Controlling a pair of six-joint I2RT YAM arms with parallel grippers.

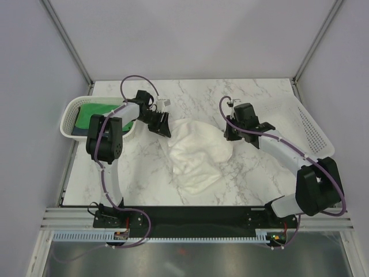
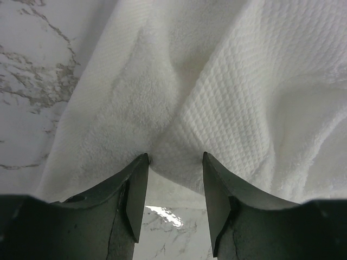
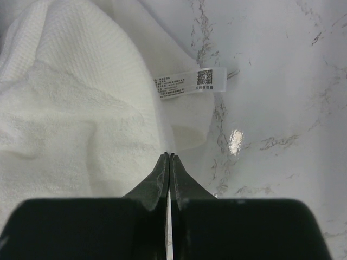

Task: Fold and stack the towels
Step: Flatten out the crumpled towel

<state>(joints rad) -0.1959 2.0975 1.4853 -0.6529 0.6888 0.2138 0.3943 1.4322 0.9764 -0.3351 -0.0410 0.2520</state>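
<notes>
White towel (image 1: pixel 199 153), waffle-woven and terry, lies crumpled on veined marble table (image 1: pixel 253 92).

White towel (image 3: pixel 76 119) label (image 3: pixel 192 82): QR code (image 3: pixel 204 77), print illegible.

Lying crumpled in a loose, unfolded heap at the middle of the marble desk (image 1: pixel 259 173): the large white towel (image 1: pixel 196 154), showing waffle weave on one face and soft terry on the other, with a printed label (image 3: pixel 192 82) sticking out at one edge. Resting flat in the white basket (image 1: pixel 68 118) at the desk's left: the bright green towel (image 1: pixel 95 113), seemingly covering a dark towel (image 1: pixel 81 130) barely peeking out beneath.
</notes>
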